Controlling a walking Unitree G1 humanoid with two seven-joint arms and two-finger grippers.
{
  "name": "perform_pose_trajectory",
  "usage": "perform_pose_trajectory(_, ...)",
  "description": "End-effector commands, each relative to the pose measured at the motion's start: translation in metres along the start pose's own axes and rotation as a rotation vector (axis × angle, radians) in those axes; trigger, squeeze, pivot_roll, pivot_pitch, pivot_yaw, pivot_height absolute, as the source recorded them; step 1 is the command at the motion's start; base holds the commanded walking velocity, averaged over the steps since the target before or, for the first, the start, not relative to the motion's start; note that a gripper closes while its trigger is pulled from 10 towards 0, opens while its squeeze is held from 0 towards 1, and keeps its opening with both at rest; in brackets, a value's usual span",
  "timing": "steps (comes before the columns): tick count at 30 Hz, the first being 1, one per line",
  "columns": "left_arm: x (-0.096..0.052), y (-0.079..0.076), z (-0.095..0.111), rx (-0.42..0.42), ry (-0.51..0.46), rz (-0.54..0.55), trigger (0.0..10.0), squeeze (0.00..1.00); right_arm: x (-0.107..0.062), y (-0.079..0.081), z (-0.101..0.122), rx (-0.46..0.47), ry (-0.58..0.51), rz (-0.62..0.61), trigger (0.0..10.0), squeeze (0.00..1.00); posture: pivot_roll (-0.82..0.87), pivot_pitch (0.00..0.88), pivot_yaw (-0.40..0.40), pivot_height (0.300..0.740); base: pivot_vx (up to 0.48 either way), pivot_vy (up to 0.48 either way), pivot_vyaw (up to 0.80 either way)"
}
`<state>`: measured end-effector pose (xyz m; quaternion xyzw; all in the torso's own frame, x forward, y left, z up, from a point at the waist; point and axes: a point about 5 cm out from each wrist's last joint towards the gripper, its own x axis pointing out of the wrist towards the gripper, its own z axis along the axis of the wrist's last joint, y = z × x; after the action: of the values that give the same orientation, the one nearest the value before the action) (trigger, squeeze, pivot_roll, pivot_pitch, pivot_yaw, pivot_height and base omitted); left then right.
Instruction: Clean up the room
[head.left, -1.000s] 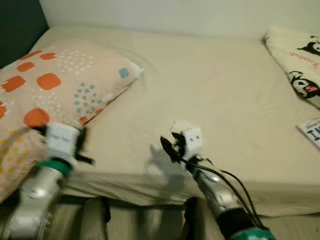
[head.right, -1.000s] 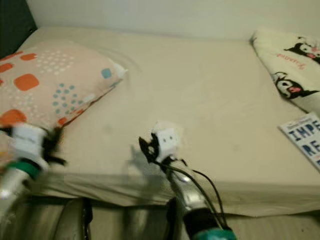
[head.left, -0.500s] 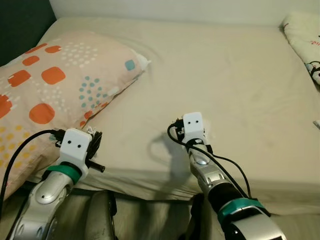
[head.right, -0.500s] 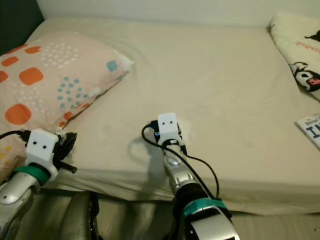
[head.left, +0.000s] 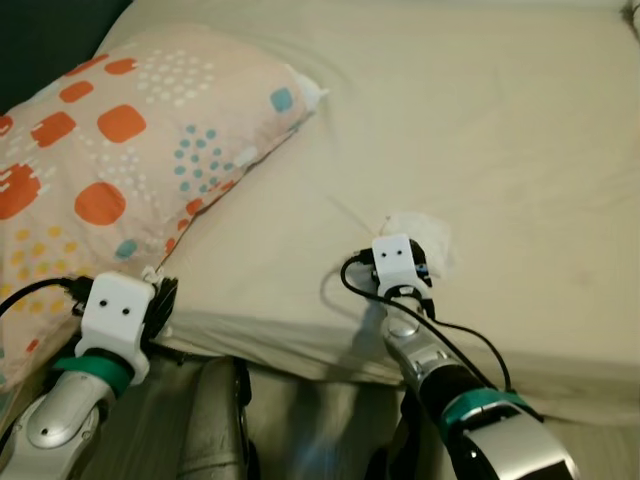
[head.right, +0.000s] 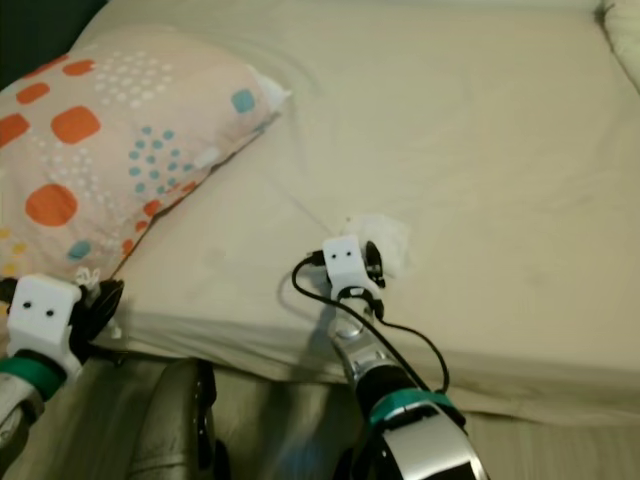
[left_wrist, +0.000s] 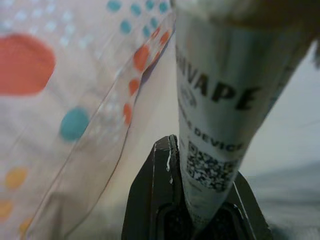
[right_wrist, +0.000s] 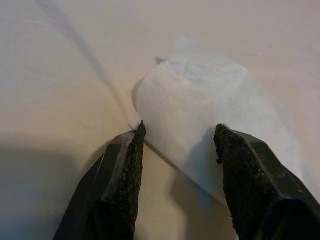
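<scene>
Bed under a beige sheet, seen from its near edge.

I see the sheeted mattress (head.left: 480, 130) running from 12 to 3 o'clock, a spotted orange-and-teal pillow (head.left: 120, 170) at 10 o'clock, a dark strip, perhaps a wall, at 11, and pale floor (head.right: 560, 440) at 5.

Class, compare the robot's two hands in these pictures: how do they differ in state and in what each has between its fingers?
The left hand is shut on a printed packet, beside the pillow at the bed's edge. The right hand is open, its fingers either side of a white tissue lying on the sheet, not yet gripped. The left carries its item; the right's item rests on the bed. Both have black fingers.
</scene>
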<state>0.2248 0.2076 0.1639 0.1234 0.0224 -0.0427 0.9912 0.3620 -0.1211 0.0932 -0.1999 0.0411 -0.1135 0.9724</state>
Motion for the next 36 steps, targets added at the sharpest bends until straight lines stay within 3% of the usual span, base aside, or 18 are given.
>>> perform_pose_trajectory(1, -0.004, 0.003, 0.0, -0.004, 0.012, 0.028, 10.0, 0.0, -0.014, 0.0, -0.038, -0.077, 0.155, -0.024, 10.0, 0.0, 0.48, 0.328, 0.087, 0.52, 0.0, 0.0, 0.0)
perform_pose_trajectory(3, -0.004, 0.003, 0.001, -0.004, 0.011, 0.033, 10.0, 0.0, -0.013, -0.005, -0.038, -0.068, 0.159, -0.068, 10.0, 0.0, 0.48, 0.33, 0.089, 0.52, 0.0, 0.0, 0.0)
perform_pose_trajectory(5, -0.007, 0.003, 0.002, -0.005, 0.021, 0.045, 10.0, 0.0, -0.008, -0.022, -0.041, -0.025, 0.179, -0.176, 10.0, 0.0, 0.48, 0.316, 0.088, 0.52, 0.0, 0.0, 0.0)
perform_pose_trajectory(11, -0.005, 0.004, 0.0, -0.011, 0.032, 0.049, 10.0, 0.0, -0.006, -0.039, -0.052, -0.005, 0.224, -0.235, 10.0, 0.0, 0.45, 0.296, 0.095, 0.52, 0.0, 0.0, 0.0)
perform_pose_trajectory(16, 0.002, 0.003, 0.003, -0.013, 0.017, 0.044, 10.0, 0.0, -0.006, -0.05, -0.059, 0.062, 0.275, -0.301, 10.0, 0.0, 0.44, 0.289, 0.1, 0.52, 0.0, 0.0, 0.0)
perform_pose_trajectory(17, 0.003, 0.004, 0.003, -0.013, 0.017, 0.044, 10.0, 0.0, -0.006, -0.055, -0.06, 0.068, 0.281, -0.324, 9.6, 0.0, 0.43, 0.283, 0.105, 0.52, 0.0, 0.0, 0.0)
perform_pose_trajectory(18, 0.004, 0.004, 0.004, -0.012, 0.017, 0.045, 10.0, 0.0, -0.005, -0.06, -0.062, 0.074, 0.289, -0.345, 6.8, 0.0, 0.43, 0.283, 0.105, 0.52, 0.0, 0.0, 0.0)
perform_pose_trajectory(19, 0.004, 0.004, 0.004, -0.012, 0.017, 0.045, 10.0, 0.0, -0.005, -0.06, -0.062, 0.074, 0.289, -0.345, 6.8, 0.0, 0.43, 0.283, 0.105, 0.52, 0.0, 0.0, 0.0)
perform_pose_trajectory(20, 0.004, 0.004, 0.003, -0.012, 0.019, 0.046, 10.0, 0.0, -0.005, -0.064, -0.064, 0.075, 0.294, -0.359, 4.1, 0.0, 0.42, 0.281, 0.109, 0.52, 0.0, 0.0, 0.0)
perform_pose_trajectory(21, 0.004, 0.004, 0.003, -0.012, 0.019, 0.046, 10.0, 0.0, -0.005, -0.064, -0.064, 0.075, 0.294, -0.359, 4.1, 0.0, 0.42, 0.281, 0.109, 0.52, 0.0, 0.0, 0.0)
perform_pose_trajectory(22, 0.004, 0.005, 0.003, -0.012, 0.021, 0.047, 10.0, 0.0, -0.005, -0.068, -0.065, 0.077, 0.298, -0.369, 0.0, 0.0, 0.42, 0.281, 0.109, 0.52, 0.0, 0.0, 0.0)
perform_pose_trajectory(29, 0.006, 0.005, 0.002, -0.014, 0.027, 0.053, 10.0, 0.0, -0.004, -0.079, -0.072, 0.152, 0.346, -0.4, 0.0, 0.0, 0.42, 0.276, 0.108, 0.52, 0.0, 0.0, 0.0)
perform_pose_trajectory(32, 0.01, 0.005, -0.001, -0.019, 0.027, 0.059, 10.0, 0.0, -0.003, -0.08, -0.076, 0.322, 0.399, -0.37, 0.0, 0.0, 0.4, 0.261, 0.092, 0.52, 0.0, 0.0, 0.0)
perform_pose_trajectory(35, 0.011, 0.005, -0.001, -0.021, 0.027, 0.06, 10.0, 0.0, -0.003, -0.079, -0.075, 0.353, 0.402, -0.36, 0.0, 0.0, 0.4, 0.261, 0.092, 0.52, 0.0, 0.0, 0.0)
perform_pose_trajectory(36, 0.013, 0.003, -0.004, -0.019, 0.025, 0.055, 10.0, 0.0, -0.001, -0.075, -0.072, 0.44, 0.385, -0.312, 0.0, 0.0, 0.37, 0.224, 0.071, 0.52, 0.0, 0.0, 0.0)
